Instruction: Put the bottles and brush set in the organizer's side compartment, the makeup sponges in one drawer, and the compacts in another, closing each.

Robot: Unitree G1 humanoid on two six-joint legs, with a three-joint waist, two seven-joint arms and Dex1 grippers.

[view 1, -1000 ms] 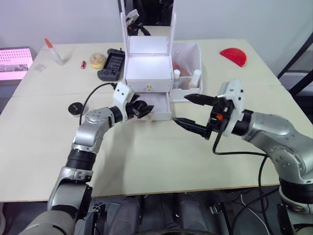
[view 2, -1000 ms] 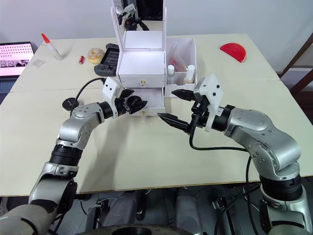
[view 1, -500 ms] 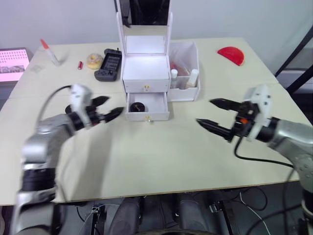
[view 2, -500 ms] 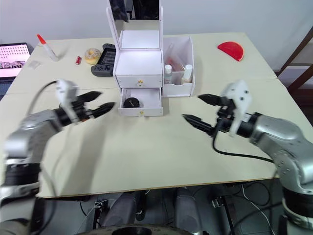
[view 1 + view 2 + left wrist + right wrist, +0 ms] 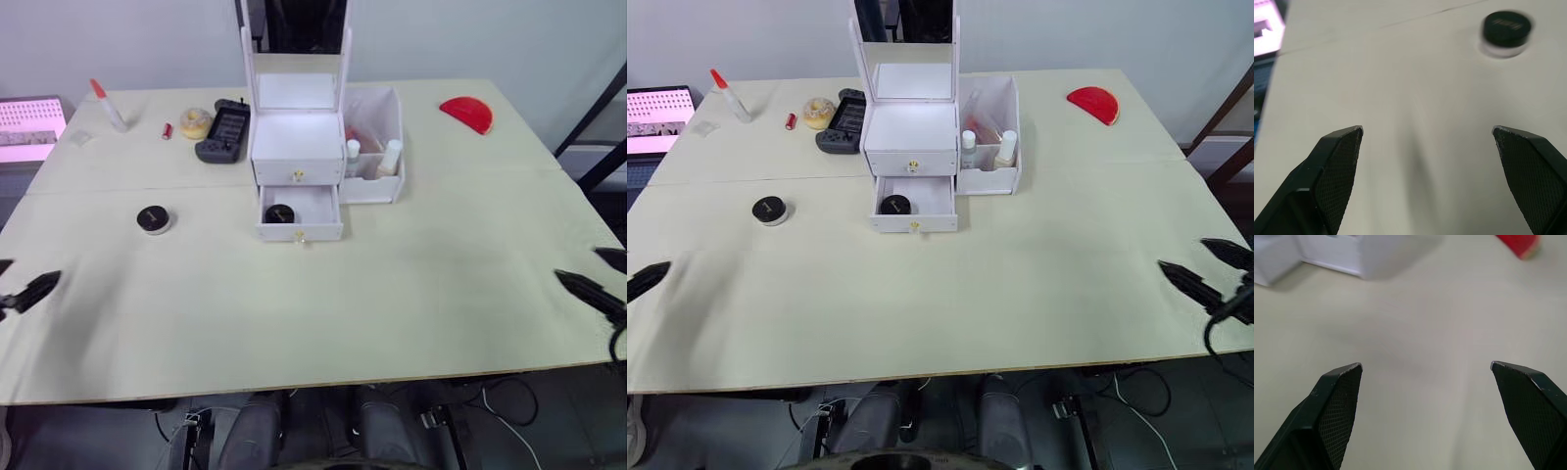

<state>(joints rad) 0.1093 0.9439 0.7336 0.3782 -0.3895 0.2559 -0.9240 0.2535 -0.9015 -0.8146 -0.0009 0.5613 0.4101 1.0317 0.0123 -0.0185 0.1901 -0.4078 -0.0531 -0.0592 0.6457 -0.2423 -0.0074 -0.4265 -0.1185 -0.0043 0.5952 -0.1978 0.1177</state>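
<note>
Both grippers have pulled back to the frame edges, the left gripper [image 5: 22, 292] at lower left and the right gripper [image 5: 1205, 274] at lower right, each spread wide and empty. One compact [image 5: 280, 213] lies in the open lower drawer [image 5: 300, 211]; the second compact [image 5: 152, 218] waits at left of the organizer [image 5: 298, 147], so that drawer cannot be closed yet.

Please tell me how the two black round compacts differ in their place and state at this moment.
The compact in the lower drawer already lies inside the organizer, at the left of the open drawer. The compact on the table lies in the open, left of the organizer, apart from everything. The table compact shows a pale rim under its black lid; the drawer compact looks all dark. Both are round, black, lying flat, and held by no fingers.
</note>
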